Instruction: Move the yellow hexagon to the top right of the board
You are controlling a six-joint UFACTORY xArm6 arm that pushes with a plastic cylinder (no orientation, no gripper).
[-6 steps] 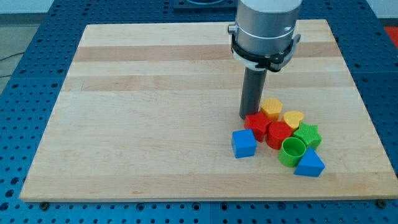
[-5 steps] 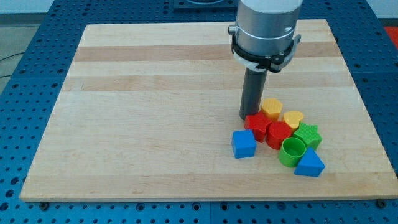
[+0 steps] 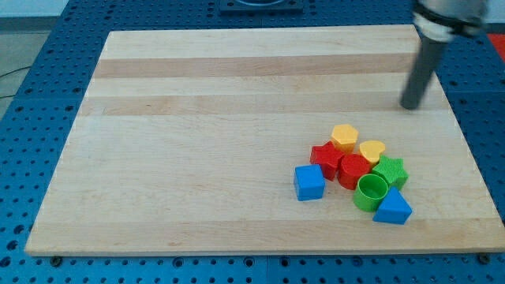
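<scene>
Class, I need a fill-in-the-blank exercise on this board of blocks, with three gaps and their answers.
1. My tip stands toward the view's ____ of the yellow hexagon, touching no block.
2. The green ring sits beside the blue ____.
3. The block farthest to the view's left is the ____ cube.

Missing words: upper right; triangle; blue

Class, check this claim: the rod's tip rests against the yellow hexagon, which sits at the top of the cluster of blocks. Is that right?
Not quite. The camera view shows my tip well clear of the yellow hexagon, up toward the view's right. The rest holds: the hexagon sits at the top of the cluster.
</scene>
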